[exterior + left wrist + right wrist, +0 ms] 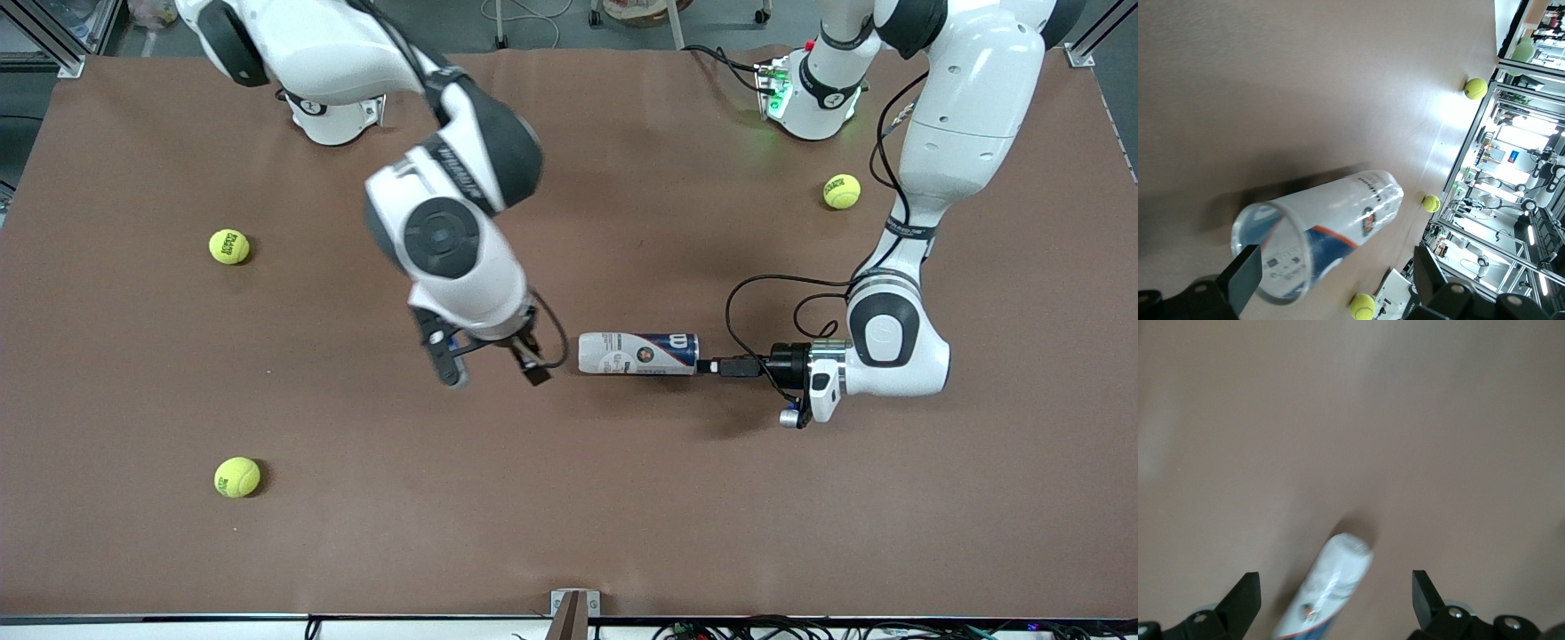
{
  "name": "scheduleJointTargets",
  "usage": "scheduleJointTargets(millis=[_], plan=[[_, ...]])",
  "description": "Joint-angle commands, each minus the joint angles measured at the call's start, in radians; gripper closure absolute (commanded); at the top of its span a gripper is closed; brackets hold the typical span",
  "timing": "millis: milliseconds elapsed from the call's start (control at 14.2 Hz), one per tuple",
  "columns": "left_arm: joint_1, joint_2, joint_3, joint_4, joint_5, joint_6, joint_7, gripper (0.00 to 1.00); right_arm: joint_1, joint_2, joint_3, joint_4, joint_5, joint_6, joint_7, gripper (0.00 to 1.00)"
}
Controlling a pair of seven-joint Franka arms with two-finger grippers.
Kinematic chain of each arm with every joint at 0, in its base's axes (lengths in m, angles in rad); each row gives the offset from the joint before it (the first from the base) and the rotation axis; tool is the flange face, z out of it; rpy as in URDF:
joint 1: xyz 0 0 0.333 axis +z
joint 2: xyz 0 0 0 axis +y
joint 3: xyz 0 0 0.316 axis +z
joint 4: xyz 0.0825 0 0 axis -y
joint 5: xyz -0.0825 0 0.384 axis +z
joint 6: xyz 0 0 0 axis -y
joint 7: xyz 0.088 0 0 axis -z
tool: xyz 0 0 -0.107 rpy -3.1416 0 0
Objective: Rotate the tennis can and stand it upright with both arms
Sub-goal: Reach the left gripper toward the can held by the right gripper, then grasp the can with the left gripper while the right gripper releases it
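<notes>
The tennis can (638, 354) lies on its side in the middle of the brown table, white end toward the right arm's end, navy end toward the left arm's end. My left gripper (713, 365) is low at the can's navy end and open; in the left wrist view the can (1321, 233) has its rimmed end close to one finger (1245, 277) of the gripper (1335, 283). My right gripper (493, 373) hangs open over the table beside the can's white end. In the right wrist view the can (1328, 593) shows between that gripper's (1335, 597) spread fingers, untouched.
Three yellow-green tennis balls lie loose: one (229, 246) and another (237, 476) toward the right arm's end, a third (841, 191) near the left arm's base. A black cable (756, 293) loops over the table by the left wrist.
</notes>
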Motion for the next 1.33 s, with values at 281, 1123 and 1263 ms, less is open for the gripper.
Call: scheduleJointTargets(millis=[281,1123,1263], plan=[[-0.043,0.006,-0.002,-0.040,-0.181,0.045,0.088,0.05,-0.212,-0.150,0.002,-0.121,-0.100,-0.187,-0.762,0.00],[-0.040,-0.088,0.007,-0.041,-0.111,0.065,0.061,0.99,-0.486,-0.578,0.002,-0.820,-0.223,0.135,-1.445,0.00],[-0.025,-0.157,0.009,-0.037,-0.001,0.063,-0.040,0.99,-0.512,-0.619,0.002,-0.854,-0.223,0.129,-1.487,0.00]])
